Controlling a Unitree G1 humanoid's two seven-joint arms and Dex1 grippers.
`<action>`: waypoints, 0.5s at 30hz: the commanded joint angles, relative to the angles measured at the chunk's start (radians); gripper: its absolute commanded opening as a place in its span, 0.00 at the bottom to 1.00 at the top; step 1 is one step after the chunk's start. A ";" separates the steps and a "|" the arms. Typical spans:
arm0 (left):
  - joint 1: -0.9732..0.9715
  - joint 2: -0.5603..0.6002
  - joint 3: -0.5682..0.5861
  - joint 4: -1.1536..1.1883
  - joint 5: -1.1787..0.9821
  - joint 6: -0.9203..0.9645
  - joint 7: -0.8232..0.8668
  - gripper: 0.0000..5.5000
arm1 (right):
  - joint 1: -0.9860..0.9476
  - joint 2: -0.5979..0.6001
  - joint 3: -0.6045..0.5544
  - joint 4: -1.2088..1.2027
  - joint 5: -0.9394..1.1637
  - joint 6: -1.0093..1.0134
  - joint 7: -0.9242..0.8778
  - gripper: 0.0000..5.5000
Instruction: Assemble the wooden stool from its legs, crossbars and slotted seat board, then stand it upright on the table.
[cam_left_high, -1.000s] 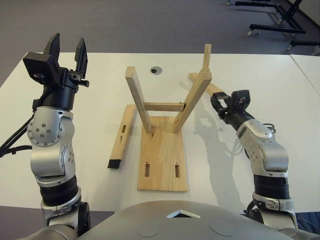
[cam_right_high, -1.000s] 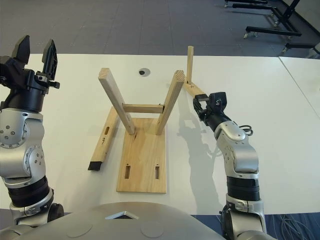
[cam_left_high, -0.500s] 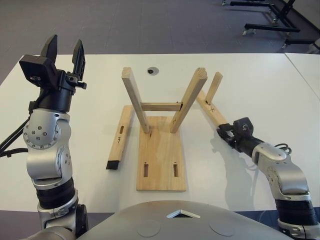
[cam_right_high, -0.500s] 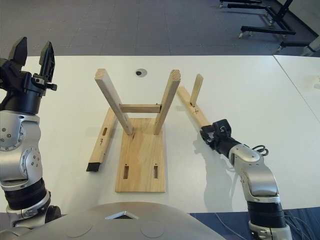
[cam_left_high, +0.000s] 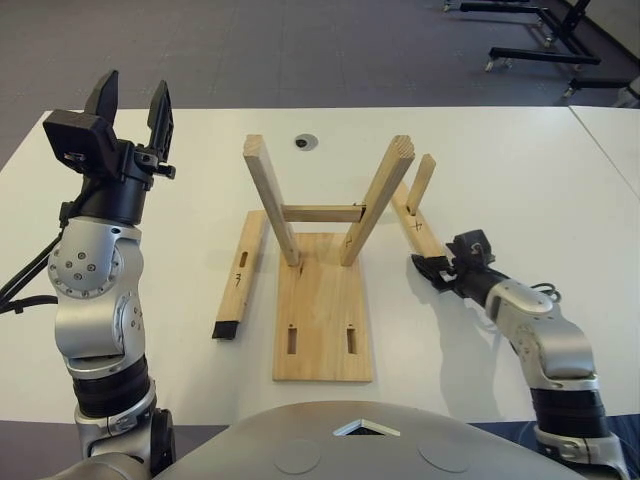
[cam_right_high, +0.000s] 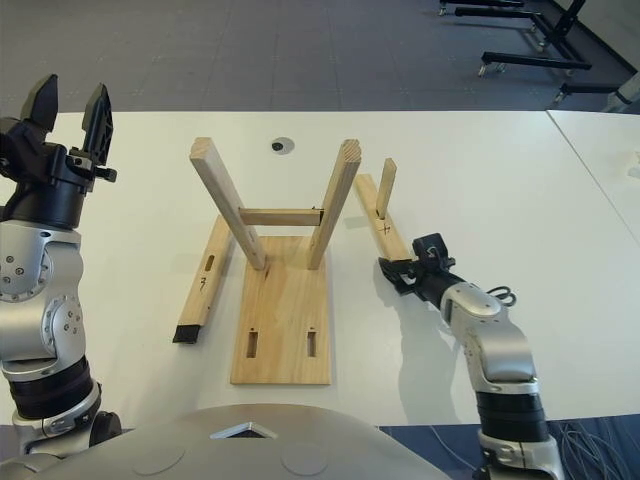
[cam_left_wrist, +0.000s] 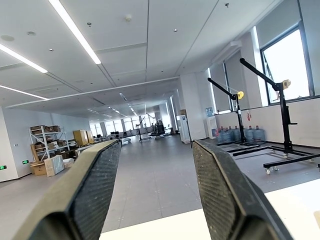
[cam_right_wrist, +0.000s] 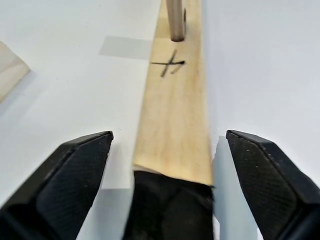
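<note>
**Seat board** (cam_left_high: 322, 305): flat on the white table (cam_left_high: 520, 150), long axis running from the robot's side towards the far edge; two slots at its near end.

**Standing legs**: left one (cam_left_high: 272, 198) and right one (cam_left_high: 378, 200) rise from the board's far end. They lean apart at the top and are joined by a level crossbar (cam_left_high: 322, 213).

**Loose leg, left** (cam_left_high: 240, 272): lies flat just beside the board and roughly parallel to it, dark tip nearest the robot.

**Loose leg, right** (cam_left_high: 413, 222): lies flat, angled away towards the standing pair, with a short crossbar (cam_left_high: 421, 186) upright in it.

**Right gripper** (cam_left_high: 428, 268): low at that leg's near, dark-tipped end, fingers (cam_right_wrist: 85, 165) spread to either side with gaps showing.

**Left gripper** (cam_left_high: 130, 105): raised, pointing up, fingers parted around nothing.

**Room**: broad bare table right of the angled leg, and more left of the flat one.
</note>
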 joint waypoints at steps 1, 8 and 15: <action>-0.023 0.022 -0.011 0.014 0.009 -0.007 -0.010 0.46 | -0.015 0.041 0.028 0.006 -0.019 0.002 -0.035 0.76; -0.036 0.033 -0.026 0.022 0.015 -0.016 -0.012 0.46 | -0.032 0.041 0.029 0.071 -0.077 0.000 -0.083 0.60; -0.034 0.038 -0.043 0.020 0.028 -0.013 -0.009 0.46 | -0.037 0.049 0.044 0.084 -0.078 0.027 -0.083 0.37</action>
